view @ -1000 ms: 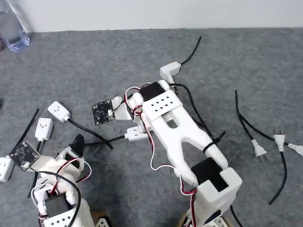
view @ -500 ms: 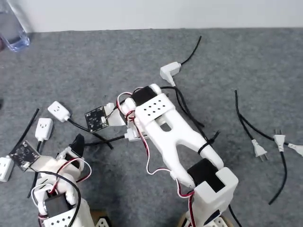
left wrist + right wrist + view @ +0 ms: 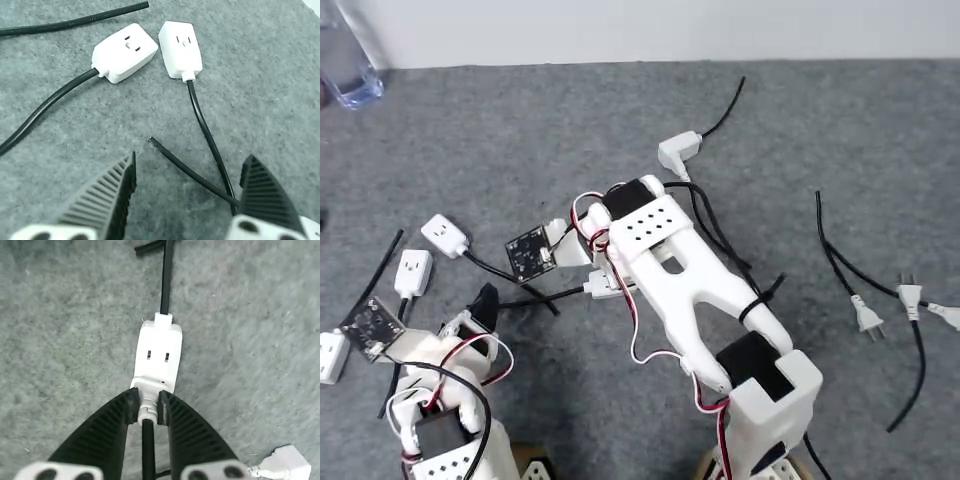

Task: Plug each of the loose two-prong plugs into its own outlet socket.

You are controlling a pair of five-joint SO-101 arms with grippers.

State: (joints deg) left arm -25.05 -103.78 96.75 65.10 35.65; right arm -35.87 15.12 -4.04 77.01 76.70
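Note:
In the right wrist view my right gripper is shut on a white two-prong plug. The plug butts against the end of a white outlet socket lying on the grey carpet. From above, that socket lies under the right gripper at the table's middle. My left gripper is open above the carpet with nothing in it. Beyond it lie two white sockets, face up. Three loose plugs lie at the far right.
Another white socket sits behind the right arm. Black cables cross the carpet around both arms. A further socket lies at the left edge. A clear bottle stands at the back left corner.
The right arm's wrist swung a little to the left and nearer, then eased slightly back, still holding the plug at the socket. The left arm has stayed still.

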